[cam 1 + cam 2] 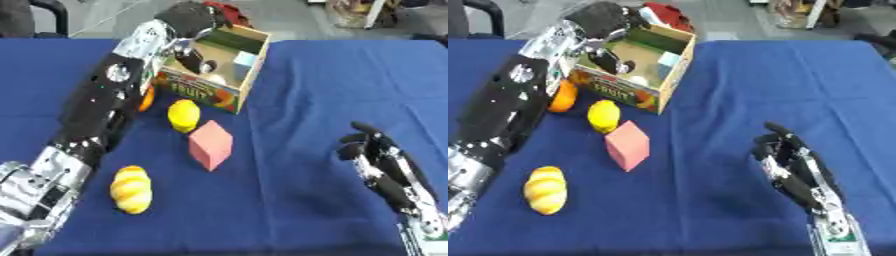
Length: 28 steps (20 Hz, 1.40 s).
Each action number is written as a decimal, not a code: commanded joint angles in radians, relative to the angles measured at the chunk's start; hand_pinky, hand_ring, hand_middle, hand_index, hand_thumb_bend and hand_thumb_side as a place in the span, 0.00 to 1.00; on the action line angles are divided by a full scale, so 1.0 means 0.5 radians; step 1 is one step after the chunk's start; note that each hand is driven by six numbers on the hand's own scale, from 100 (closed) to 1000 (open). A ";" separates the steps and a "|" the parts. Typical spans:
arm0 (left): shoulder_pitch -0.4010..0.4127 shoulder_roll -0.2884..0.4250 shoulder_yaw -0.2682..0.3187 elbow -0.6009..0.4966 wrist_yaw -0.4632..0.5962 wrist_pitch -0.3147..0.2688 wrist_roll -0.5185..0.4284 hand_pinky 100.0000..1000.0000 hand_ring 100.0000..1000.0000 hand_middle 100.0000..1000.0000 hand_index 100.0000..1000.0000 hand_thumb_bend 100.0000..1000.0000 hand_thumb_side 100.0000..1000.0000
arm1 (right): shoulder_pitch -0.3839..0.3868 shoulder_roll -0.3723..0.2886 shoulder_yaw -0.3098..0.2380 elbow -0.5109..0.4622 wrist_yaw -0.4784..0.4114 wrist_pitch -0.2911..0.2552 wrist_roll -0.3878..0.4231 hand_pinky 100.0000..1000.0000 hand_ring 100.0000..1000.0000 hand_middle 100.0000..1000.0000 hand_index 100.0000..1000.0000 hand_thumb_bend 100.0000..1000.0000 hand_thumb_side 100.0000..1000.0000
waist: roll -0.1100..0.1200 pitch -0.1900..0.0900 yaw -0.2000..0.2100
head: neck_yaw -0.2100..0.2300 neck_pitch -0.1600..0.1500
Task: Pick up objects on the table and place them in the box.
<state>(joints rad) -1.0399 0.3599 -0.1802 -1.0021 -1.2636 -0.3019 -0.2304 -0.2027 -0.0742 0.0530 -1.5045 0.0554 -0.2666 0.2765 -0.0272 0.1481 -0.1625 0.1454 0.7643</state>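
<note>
At far left of the blue table (pixel 332 100), an open cardboard box (pixel 248 70) with a fruit print on its near wall sits slightly askew. Left arm reaches from the near left corner up over the box; the left robot hand (pixel 191 56) hangs inside the box opening, fingers pointing sideways; whether they are curled on anything cannot be made out. Inside the box: a pale blue block (pixel 244 62) against the right wall, a small whitish round thing (pixel 215 78) near the front wall, and a dark green strip (pixel 236 41) along the far side. On the table just near the box, a yellow lemon (pixel 184 115); touching or just beside it on the near right, a pink cube (pixel 211 145) turned at an angle. An orange fruit (pixel 563 97) lies left of the lemon, partly hidden behind the left forearm, close to the box's near left corner. Nearer still, on the left, a yellow-orange ridged item like a bread roll (pixel 131 189) lies apart from the others. Right robot hand (pixel 791 162) hovers over the near right of the table, fingers relaxed and pointing far, holding nothing, well apart from all the objects. Something red (pixel 667 16) shows just beyond the box.
</note>
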 commanded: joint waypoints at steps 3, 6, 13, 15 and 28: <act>-0.011 0.319 0.044 -0.215 0.325 0.024 -0.271 0.75 0.61 0.65 0.87 0.31 0.12 | -0.022 -0.036 -0.024 -0.027 -0.002 0.000 -0.015 0.61 0.60 0.63 0.89 0.00 0.34 | 0.000 -0.043 0.025 | -0.028 0.001; 0.073 0.496 0.037 -0.284 0.475 0.045 -0.496 0.75 0.61 0.65 0.87 0.34 0.16 | -0.017 -0.047 -0.036 -0.028 -0.001 0.002 -0.026 0.61 0.60 0.63 0.89 0.00 0.34 | 0.009 -0.046 0.045 | -0.055 0.008; 0.261 0.663 0.042 -0.295 0.668 0.177 -0.916 0.73 0.60 0.64 0.85 0.33 0.27 | -0.014 -0.051 -0.040 -0.031 0.001 0.001 -0.032 0.61 0.60 0.63 0.89 0.00 0.35 | 0.009 -0.052 0.075 | -0.073 0.011; 0.285 0.655 0.026 -0.258 0.703 0.199 -0.979 0.73 0.61 0.64 0.85 0.33 0.32 | -0.014 -0.050 -0.040 -0.031 0.001 0.001 -0.031 0.61 0.60 0.63 0.89 0.00 0.35 | 0.007 -0.055 0.074 | -0.072 0.011; 0.291 0.512 -0.032 -0.043 0.739 0.226 -1.058 0.73 0.64 0.70 0.86 0.31 0.38 | -0.013 -0.042 -0.038 -0.028 -0.001 -0.001 -0.026 0.61 0.60 0.63 0.89 0.00 0.35 | -0.005 -0.056 0.068 | -0.060 0.011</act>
<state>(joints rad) -0.8721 0.6027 -0.1990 -1.0204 -0.8887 -0.1892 -0.7643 -0.2018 -0.0841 0.0378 -1.5045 0.0555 -0.2645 0.2638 -0.0272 0.1480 -0.1285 0.1129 0.7652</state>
